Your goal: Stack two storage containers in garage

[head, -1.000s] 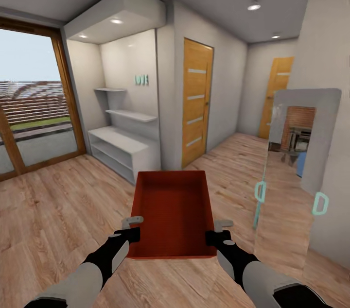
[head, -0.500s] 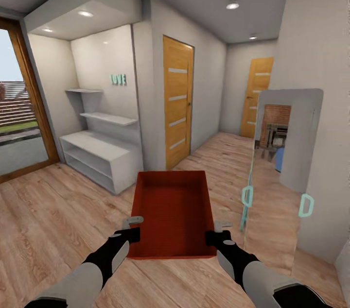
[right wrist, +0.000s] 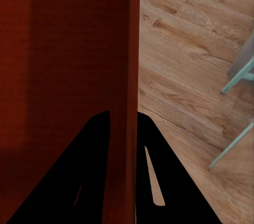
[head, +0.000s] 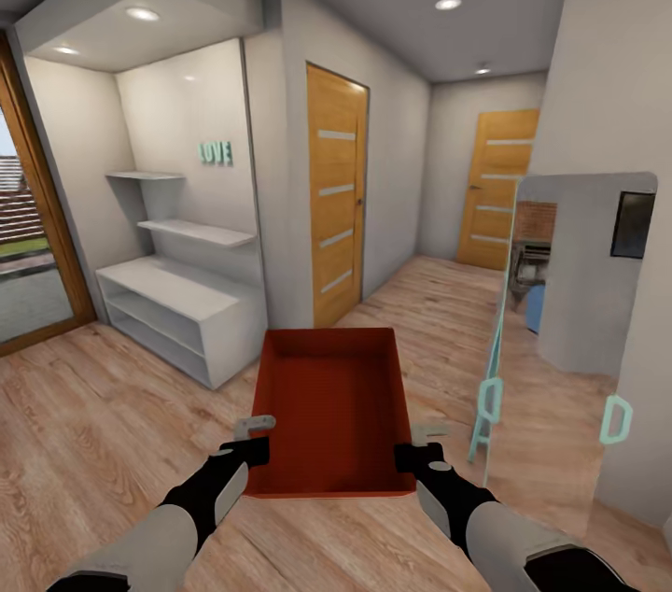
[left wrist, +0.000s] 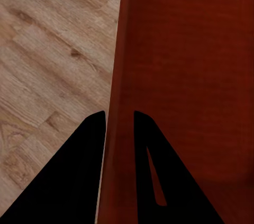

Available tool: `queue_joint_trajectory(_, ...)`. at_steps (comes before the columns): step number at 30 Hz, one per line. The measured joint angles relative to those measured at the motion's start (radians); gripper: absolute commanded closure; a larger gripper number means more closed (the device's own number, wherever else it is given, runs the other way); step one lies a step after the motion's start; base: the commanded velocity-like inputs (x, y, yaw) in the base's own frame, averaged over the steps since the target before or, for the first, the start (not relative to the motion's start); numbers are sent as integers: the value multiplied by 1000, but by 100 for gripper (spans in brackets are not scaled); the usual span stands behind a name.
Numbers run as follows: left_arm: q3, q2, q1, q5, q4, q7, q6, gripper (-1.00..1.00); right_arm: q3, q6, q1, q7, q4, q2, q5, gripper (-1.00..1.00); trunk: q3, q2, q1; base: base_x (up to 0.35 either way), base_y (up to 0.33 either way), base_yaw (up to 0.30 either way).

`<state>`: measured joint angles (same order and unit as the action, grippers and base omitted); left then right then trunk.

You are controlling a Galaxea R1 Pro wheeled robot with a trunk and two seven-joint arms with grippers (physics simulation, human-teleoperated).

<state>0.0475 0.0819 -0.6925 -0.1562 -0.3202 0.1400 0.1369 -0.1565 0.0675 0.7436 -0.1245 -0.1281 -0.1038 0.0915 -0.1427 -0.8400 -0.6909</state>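
Wood-floor hallway; left end effector [head: 250, 439], right end effector [head: 420, 444] clamp storage container [head: 331, 405] walls.

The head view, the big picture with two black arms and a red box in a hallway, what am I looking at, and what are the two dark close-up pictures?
This is a simulated wheeled robot with two arms. The large picture comes from a camera on its head, looking down over both arms. The left gripper and right gripper each pinch one side wall of a red-orange, open-topped rectangular plastic storage container, carrying it above a light wood plank floor. Ahead are white built-in shelves, two orange wooden doors and a tall leaning mirror.

The two close-ups come from cameras near each gripper. In the left wrist view, the black fingers straddle the container's wall; the right wrist view shows the same on the other side, fingers around the wall. The container looks empty.
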Motion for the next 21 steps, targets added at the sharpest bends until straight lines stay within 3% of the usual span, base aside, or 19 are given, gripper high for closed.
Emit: queue_joint_trajectory(21, 0, 0, 0, 0, 0, 0, 0, 100, 1, 0, 0, 0, 0, 0, -1, 100, 0, 0, 0, 323, 96, 0)
